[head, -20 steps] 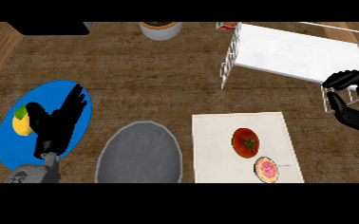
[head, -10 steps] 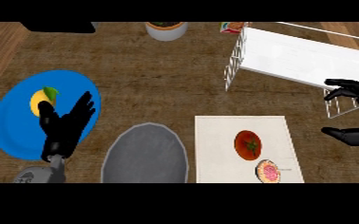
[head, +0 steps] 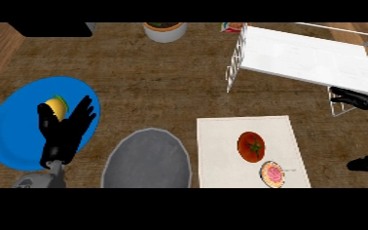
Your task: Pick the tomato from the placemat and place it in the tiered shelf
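A red tomato with a green stem lies on the white placemat at the lower right. The white tiered shelf stands at the upper right, its wire side facing left. My right hand shows only at the right edge, open, its fingers beside the shelf's near corner and its thumb lower down, right of the placemat. It touches neither the tomato nor the mat. My left hand rests open, fingers up, over the blue plate at the left.
A yellow-green fruit lies on the blue plate. A grey plate sits between the blue plate and the placemat. A round pink item lies on the mat near the tomato. A white pot and a red object stand at the back.
My right hand has gone from curled beside the shelf to spread open, and has slid toward the right edge, thumb lowered. The left hand stays over the blue plate.
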{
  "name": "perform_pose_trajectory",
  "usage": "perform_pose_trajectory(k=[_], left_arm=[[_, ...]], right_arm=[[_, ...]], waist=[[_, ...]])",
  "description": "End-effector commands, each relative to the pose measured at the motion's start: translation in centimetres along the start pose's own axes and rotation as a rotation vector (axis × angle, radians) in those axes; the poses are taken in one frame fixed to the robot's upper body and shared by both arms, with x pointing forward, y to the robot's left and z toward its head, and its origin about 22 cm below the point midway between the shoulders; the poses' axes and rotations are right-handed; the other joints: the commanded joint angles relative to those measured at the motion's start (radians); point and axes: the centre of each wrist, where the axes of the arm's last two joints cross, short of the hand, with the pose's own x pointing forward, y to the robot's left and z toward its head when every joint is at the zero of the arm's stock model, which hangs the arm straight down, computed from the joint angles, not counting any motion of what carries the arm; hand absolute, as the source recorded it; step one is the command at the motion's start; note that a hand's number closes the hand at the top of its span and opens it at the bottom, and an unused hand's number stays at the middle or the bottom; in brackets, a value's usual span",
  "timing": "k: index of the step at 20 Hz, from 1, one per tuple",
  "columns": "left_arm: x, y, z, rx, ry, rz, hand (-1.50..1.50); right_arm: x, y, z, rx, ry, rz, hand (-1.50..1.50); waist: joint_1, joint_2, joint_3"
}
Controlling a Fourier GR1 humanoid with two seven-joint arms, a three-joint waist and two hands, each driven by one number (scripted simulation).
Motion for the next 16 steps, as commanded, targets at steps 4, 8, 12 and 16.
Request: perform_pose_trajectory(k=[4, 8, 12, 16], left_arm=[[-1.0, 0.2, -0.8, 0.015, 0.022, 0.011, 0.00], [-1.1, 0.6, 0.2, -0.006, 0.006, 0.012, 0.00], [-2.1, 0.4, 0.5, 0.014, 0.036, 0.010, 0.00], [-1.3, 0.1, -0.2, -0.013, 0.037, 0.008, 0.00]], right_arm=[[6.4, 2.2, -3.9, 0.082, 0.072, 0.070, -1.50], [8.7, 5.7, -4.5, 0.029, 0.139, 0.092, -1.50], [11.5, 7.0, -4.1, 0.016, 0.205, 0.191, -1.50], [10.3, 10.5, -5.8, 0.064, 0.260, 0.213, -1.50]], waist=[[-0.009, 0.003, -0.001], [-0.004, 0.003, 0.000], [-0.008, 0.002, 0.000], [0.001, 0.005, 0.001]])
